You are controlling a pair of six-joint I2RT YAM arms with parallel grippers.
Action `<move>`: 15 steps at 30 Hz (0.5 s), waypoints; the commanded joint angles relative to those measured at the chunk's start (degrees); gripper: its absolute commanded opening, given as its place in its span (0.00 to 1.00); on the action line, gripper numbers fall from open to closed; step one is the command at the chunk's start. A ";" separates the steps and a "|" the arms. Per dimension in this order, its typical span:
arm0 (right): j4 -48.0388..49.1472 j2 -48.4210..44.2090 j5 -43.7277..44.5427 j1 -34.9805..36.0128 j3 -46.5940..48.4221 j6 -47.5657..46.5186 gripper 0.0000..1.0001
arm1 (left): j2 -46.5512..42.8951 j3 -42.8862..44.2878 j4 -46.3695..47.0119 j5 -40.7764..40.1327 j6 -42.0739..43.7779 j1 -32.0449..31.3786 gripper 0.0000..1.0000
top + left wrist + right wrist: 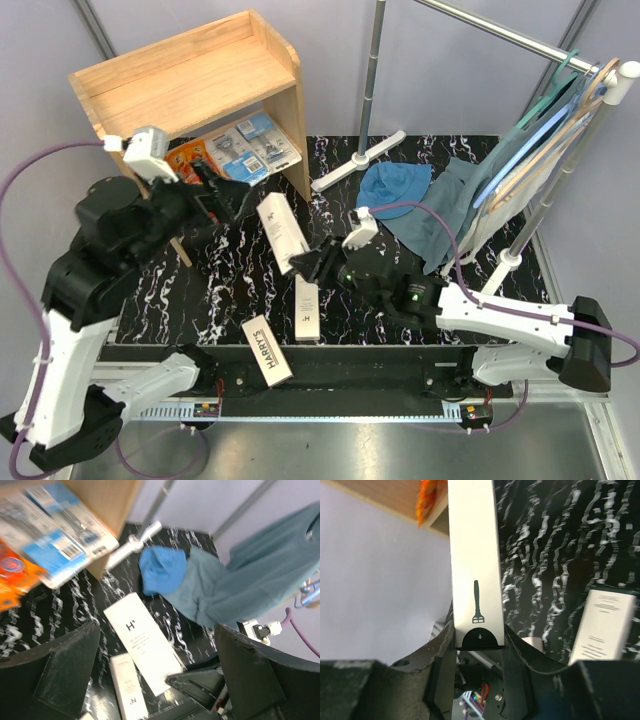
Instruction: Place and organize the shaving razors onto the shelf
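Observation:
The light-wood shelf (190,75) stands at the back left. Its lower level holds an orange pack (187,156) and blue blister packs (250,145) of shaving razors. My right gripper (305,262) is shut on the near end of a long white Harry's box (283,225), which shows between its fingers (440,650) in the right wrist view as the box (475,555). My left gripper (232,197) hangs open just left of that box (142,640), holding nothing. A second white box (307,308) lies flat on the table. A third (266,350) lies at the front edge.
A metal clothes rack stands at the back right, its white foot (358,160) near the shelf's side panel. A blue cap (393,185) and teal garments (520,170) on hangers fill the right side. The table top is black marble pattern (200,290).

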 commanded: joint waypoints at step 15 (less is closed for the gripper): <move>1.12 15.73 -26.27 -11.02 34.56 -3.28 0.20 | -12.12 -7.38 -10.87 -14.35 0.62 0.13 0.99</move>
